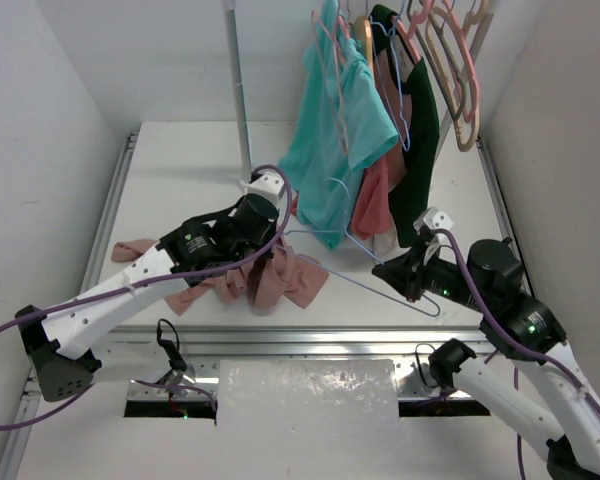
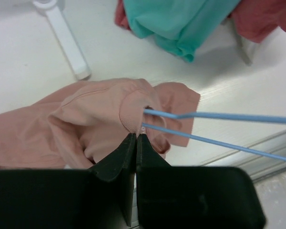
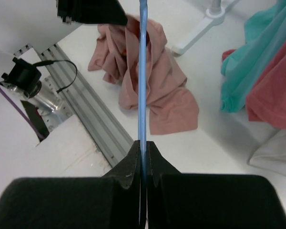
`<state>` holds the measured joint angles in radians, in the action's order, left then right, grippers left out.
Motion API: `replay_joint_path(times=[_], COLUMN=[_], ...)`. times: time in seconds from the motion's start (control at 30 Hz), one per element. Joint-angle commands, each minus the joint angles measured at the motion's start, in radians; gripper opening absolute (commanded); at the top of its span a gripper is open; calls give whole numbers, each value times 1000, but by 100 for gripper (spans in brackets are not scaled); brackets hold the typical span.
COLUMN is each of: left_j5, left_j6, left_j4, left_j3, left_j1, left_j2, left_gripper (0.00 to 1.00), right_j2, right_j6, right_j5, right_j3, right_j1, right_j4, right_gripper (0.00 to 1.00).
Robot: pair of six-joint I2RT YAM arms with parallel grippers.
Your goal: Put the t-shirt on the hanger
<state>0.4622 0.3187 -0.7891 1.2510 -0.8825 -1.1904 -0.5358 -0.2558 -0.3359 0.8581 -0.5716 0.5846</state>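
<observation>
Left wrist showed the left pincer (image 2: 136,137) clamped on the t-shirt (image 2: 81,119); the right pincer (image 3: 142,144) gripped the hanger (image 3: 142,71).

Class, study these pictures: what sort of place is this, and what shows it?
Probably a robotics test cell staged as a clothes-hanging station: a white-walled table, a left arm and right arm mounted at its edge, and hung garments like the teal t-shirt.
</observation>
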Motion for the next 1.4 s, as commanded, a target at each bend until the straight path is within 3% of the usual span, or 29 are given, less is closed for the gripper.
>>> replay_joint_path(times=[0.0, 0.3, 0.47, 0.57, 0.7, 0.87, 1.1, 1.23, 1.33, 1.37], left_j5=[-95, -141, -181, -233, -399, -445, -657, -580, -487, -429], left_j6=[-21, -53, -64, -59, -79, -93, -160, -185, -168, -164], left_j4=[88, 139, 2, -55, -42, -88, -91, -127, -107, -95], left_j3=[-15, 34, 209, 234, 220, 238, 304, 424, 499, 520], left_j1=[-4, -3, -3, -4, -4, -3, -4, -4, -3, -1], left_j2=[35, 136, 132, 126, 195, 256, 165, 42, -14, -37], left_gripper=[0, 0, 0, 0, 0, 0, 0, 0, 0, 0], right_j2=[-24, -58, -121, -173, -395, -415, -581, -631, -612, -601], right_j6=[-3, 73, 127, 132, 125, -20, -115, -261, -441, -483], right_j5=[2, -366, -654, -699, -868, -894, -1086, -1086, -1069, -1027], right_j3=[-11, -207, -286, -274, -99, -122, 24, -5, -104, -143], right_j1=[-2, -1, -2, -1, -1, 3, -1, -4, -4, -4], right_j4=[-176, -488, -689, -816, -829, -1114, -1149, -1324, -1533, -1680], right_gripper=[0, 0, 0, 0, 0, 0, 0, 0, 0, 0])
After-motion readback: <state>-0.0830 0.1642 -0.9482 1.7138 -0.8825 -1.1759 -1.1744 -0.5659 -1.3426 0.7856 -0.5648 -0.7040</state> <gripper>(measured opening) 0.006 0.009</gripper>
